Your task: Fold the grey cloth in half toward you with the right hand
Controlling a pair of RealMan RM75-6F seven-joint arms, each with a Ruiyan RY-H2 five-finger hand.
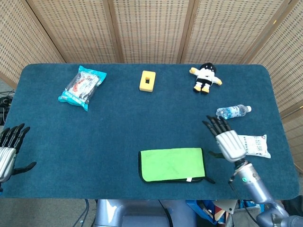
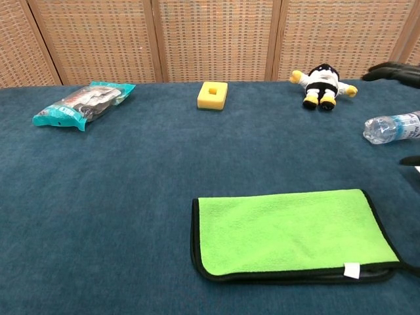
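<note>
The cloth [image 1: 171,164] lies flat near the table's front edge as a folded rectangle, bright green side up with a dark border; the chest view shows the cloth [image 2: 289,230] with a small white tag at its near edge. My right hand [image 1: 230,143] hovers to the right of the cloth, apart from it, fingers spread and holding nothing. In the chest view only its dark fingertips [image 2: 392,69] show at the right border. My left hand [image 1: 8,150] hovers open over the table's left edge.
A white packet [image 1: 251,145] lies just right of my right hand and a water bottle [image 1: 233,111] just beyond it. At the back are a plush doll [image 1: 205,78], a yellow block [image 1: 147,80] and a teal snack bag [image 1: 82,86].
</note>
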